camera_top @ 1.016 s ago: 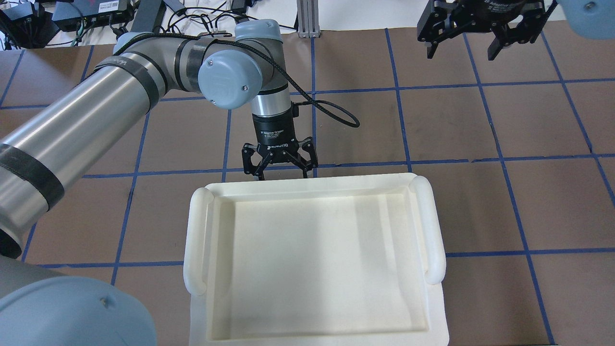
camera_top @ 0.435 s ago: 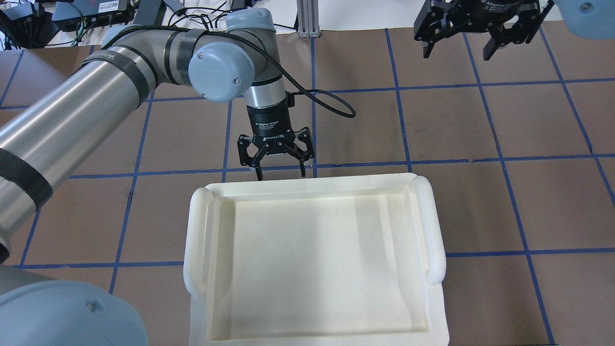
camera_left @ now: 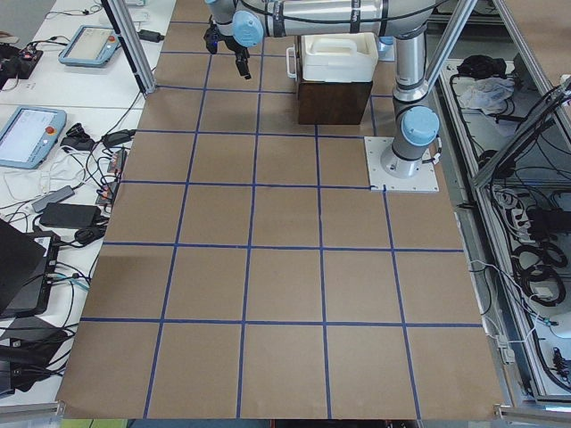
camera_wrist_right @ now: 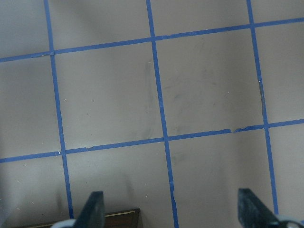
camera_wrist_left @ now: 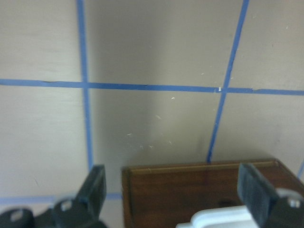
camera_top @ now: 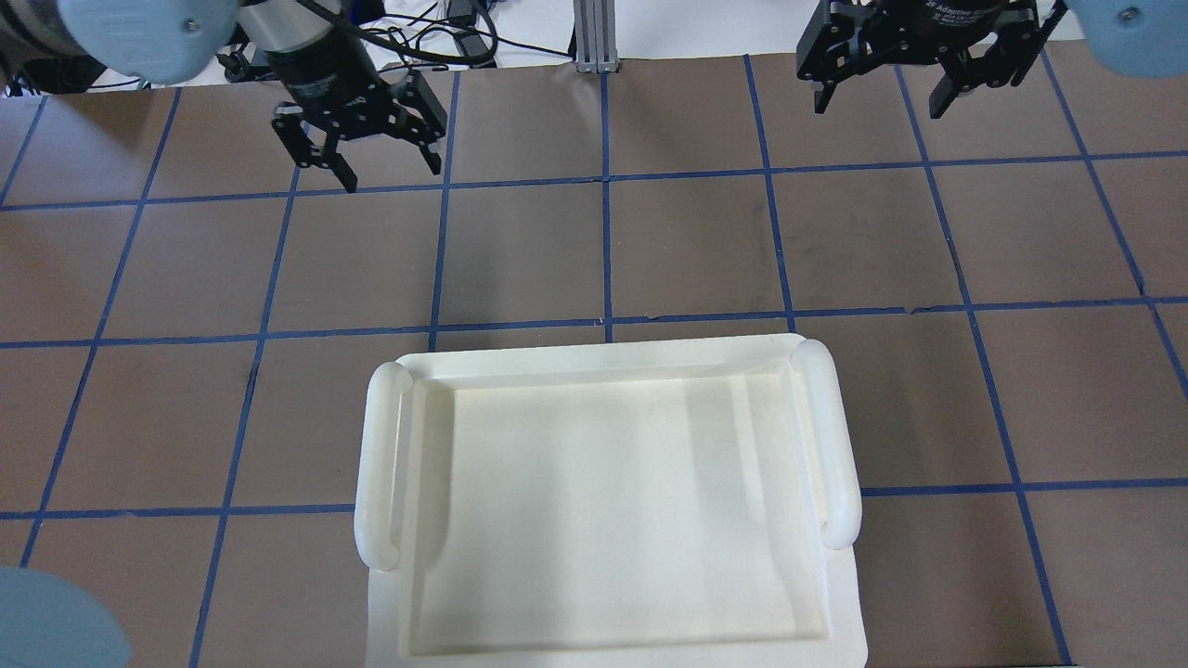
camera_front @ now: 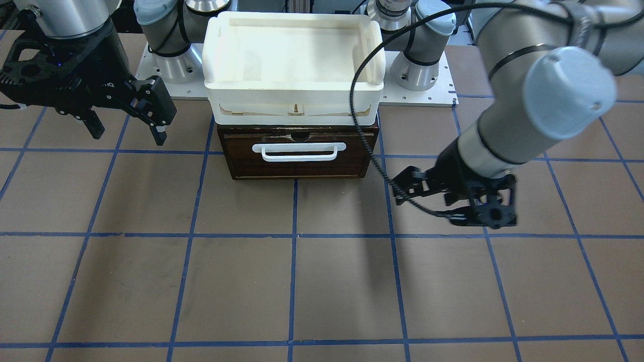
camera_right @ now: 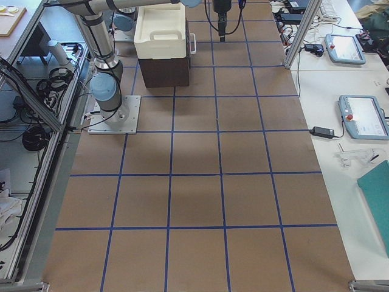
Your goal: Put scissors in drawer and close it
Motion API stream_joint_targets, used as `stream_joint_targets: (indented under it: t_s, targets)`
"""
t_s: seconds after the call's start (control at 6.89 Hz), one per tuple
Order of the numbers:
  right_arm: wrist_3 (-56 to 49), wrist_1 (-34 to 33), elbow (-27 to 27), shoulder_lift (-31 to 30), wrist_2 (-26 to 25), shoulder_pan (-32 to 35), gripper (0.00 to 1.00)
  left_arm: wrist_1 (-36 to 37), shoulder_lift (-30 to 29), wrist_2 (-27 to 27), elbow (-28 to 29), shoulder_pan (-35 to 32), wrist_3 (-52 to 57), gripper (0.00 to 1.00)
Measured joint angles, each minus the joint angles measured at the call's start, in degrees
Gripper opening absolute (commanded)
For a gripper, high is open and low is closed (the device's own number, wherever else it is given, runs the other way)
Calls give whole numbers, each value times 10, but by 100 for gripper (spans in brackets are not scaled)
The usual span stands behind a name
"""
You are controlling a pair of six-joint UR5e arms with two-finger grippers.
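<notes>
The drawer (camera_front: 299, 161) sits shut in its dark brown box under a white tray (camera_front: 216, 93), its white bar handle (camera_front: 299, 151) facing the table. The scissors show in no view. My left gripper (camera_top: 390, 176) is open and empty, above the table away from the drawer on my left side; it also shows in the front view (camera_front: 425, 208). My right gripper (camera_top: 880, 104) is open and empty, raised at the far right, and shows in the front view (camera_front: 128, 136). The left wrist view shows the brown drawer box (camera_wrist_left: 190, 185) between its fingers (camera_wrist_left: 95, 183).
The white tray (camera_top: 385, 445) hides the drawer box from overhead. The brown table mat carries a grid of blue tape lines (camera_top: 605, 250). Cables and boxes (camera_top: 186, 23) lie beyond the far edge. A metal post (camera_top: 594, 37) stands at the far middle.
My left arm has pulled away from the tray's far edge, up and to the far left, gripper still open. The right gripper has barely shifted.
</notes>
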Motion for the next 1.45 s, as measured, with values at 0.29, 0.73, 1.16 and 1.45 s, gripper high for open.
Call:
stream_joint_targets:
  t_s: [0.29,0.73,1.16,1.45]
  targets:
    - [0,1,0,0,0,0,100,3,67,66,-4,42,59,100]
    - [0,1,1,0,0,0,100,-26,150,105,-19,47,80,100]
    - [0,1,1,0,0,0,100,-24,170,73,-55,43,83,100]
    - [0,1,1,0,0,0,100,-25,171,63,-59,41,83,100]
